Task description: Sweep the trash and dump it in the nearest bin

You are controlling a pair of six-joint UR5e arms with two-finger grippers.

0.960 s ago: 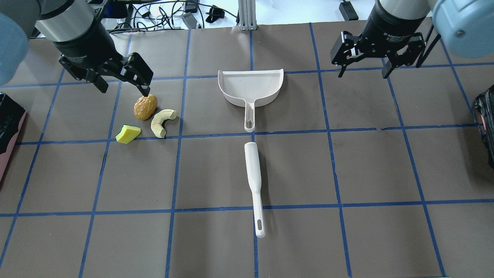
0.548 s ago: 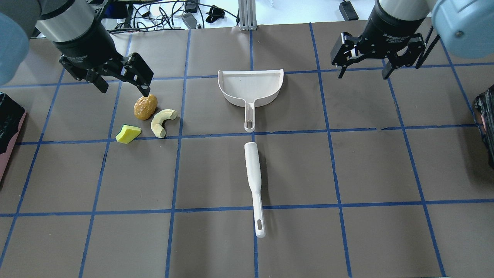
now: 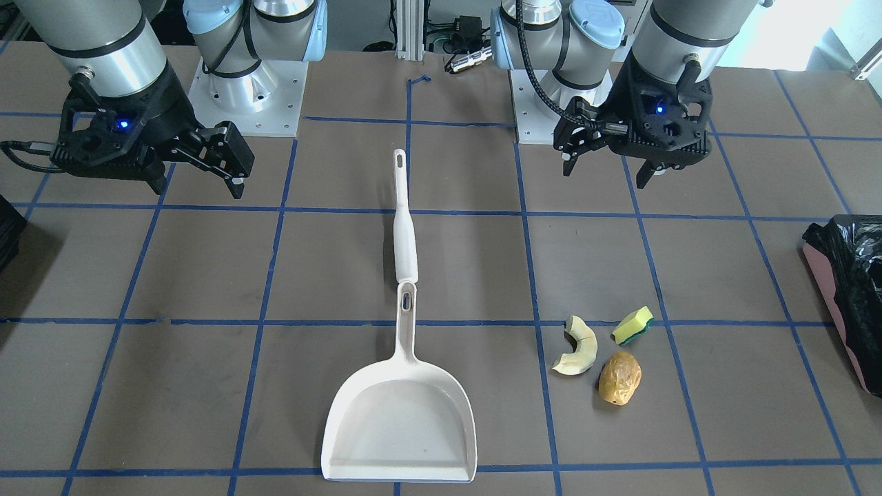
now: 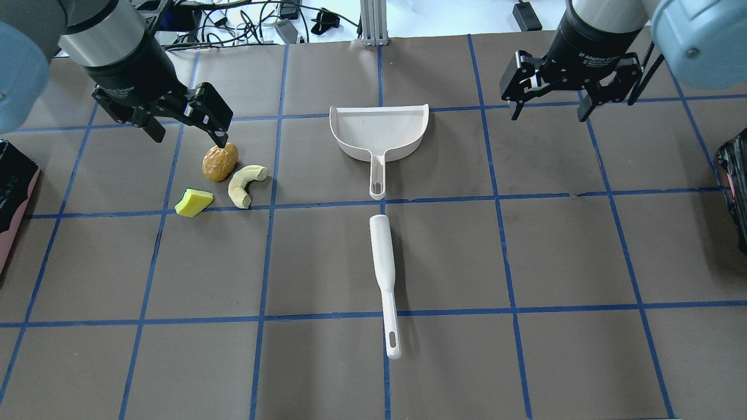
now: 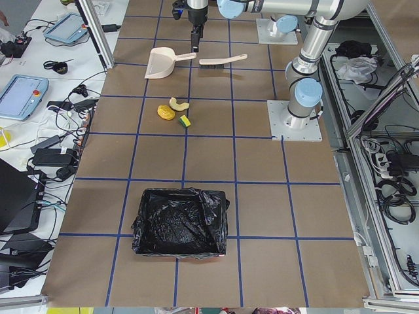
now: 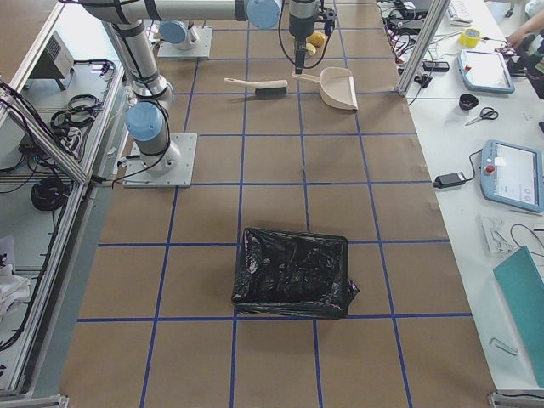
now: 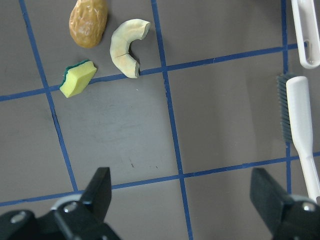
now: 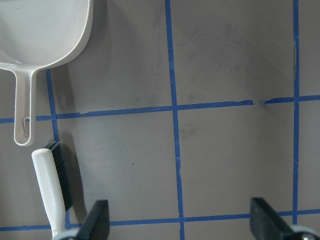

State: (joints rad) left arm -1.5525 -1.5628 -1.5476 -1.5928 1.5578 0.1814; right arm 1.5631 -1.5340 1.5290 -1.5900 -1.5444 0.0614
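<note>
The left fingers (image 4: 217, 125) and right fingers (image 4: 516, 105) hung spread wide above the tabletop (image 4: 443, 256), gripping nothing. The trash (image 3: 619, 377) (potato-like piece (image 4: 220, 161), cream slice (image 4: 245, 184), sponge wedge (image 4: 194, 202)) lay clustered nearer the tabletop's edge opposite the robot, between the dustpan (image 4: 379, 131) and the bin (image 3: 847, 275), which sat well apart near the tabletop's left end.

Three scraps of trash: one cream slice (image 4: 246, 184), one sponge wedge (image 4: 194, 202), one potato-like piece (image 4: 220, 161). One dustpan (image 4: 379, 131) and one brush (image 4: 382, 251) lie on the table (image 4: 443, 262). There are two bins, the left-end bin (image 5: 180, 222) and the right-end bin (image 6: 293, 272), and two tools, the left tool (image 4: 189, 139) and the right tool (image 4: 548, 115).
</note>
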